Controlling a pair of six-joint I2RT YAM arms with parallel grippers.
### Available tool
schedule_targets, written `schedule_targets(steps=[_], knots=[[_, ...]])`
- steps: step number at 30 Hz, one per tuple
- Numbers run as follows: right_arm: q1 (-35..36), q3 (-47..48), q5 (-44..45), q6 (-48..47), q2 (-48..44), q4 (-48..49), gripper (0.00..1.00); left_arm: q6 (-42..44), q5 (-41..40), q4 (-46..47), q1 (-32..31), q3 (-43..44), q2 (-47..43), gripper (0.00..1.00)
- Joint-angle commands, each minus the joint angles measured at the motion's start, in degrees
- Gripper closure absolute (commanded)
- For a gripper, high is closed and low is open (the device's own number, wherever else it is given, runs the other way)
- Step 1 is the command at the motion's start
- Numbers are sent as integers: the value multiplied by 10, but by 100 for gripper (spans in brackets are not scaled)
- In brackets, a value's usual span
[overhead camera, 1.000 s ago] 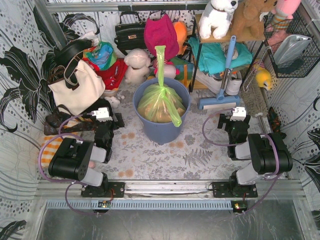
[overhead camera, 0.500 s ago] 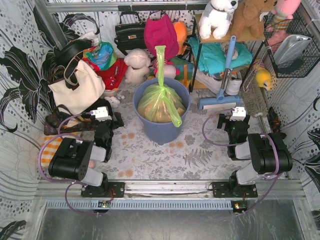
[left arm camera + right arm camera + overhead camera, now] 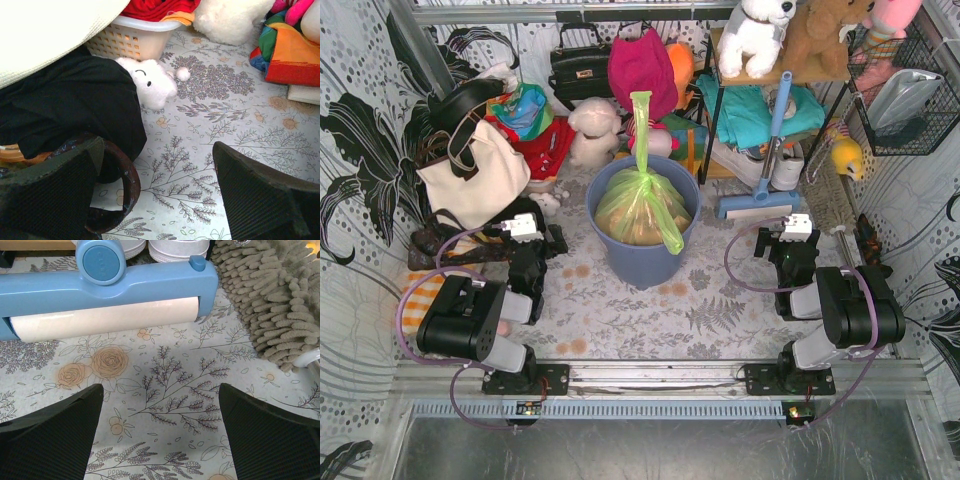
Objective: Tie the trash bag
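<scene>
The light-green trash bag (image 3: 638,205) sits inside the blue-grey bin (image 3: 642,257) at the table's middle, tan paper showing through. Its top is twisted into two long tails: one stands up toward the back (image 3: 640,125), one hangs over the front rim (image 3: 668,232). My left gripper (image 3: 533,224) is open and empty, low on the table left of the bin; in the left wrist view (image 3: 157,192) floral cloth and part of a dark strap lie between its fingers. My right gripper (image 3: 794,228) is open and empty, right of the bin, with bare cloth between its fingers (image 3: 160,427). Neither touches the bag.
A white handbag (image 3: 470,170) and black bag strap (image 3: 117,185) lie beside the left gripper, with a white plush (image 3: 150,82) and basket (image 3: 127,37) ahead. A blue lint roller (image 3: 107,290) and a grey chenille mop head (image 3: 272,295) lie ahead of the right gripper. Toys and clothes crowd the back.
</scene>
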Motion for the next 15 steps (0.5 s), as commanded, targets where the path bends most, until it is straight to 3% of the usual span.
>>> schedule_targets(steps=[1,15], knots=[[-3,5,-2,11,3,25,3,-1,-8,21,3,11,0,2],[-3,7,0,13,3,22,3,-1,-8,19,3,11,0,2]])
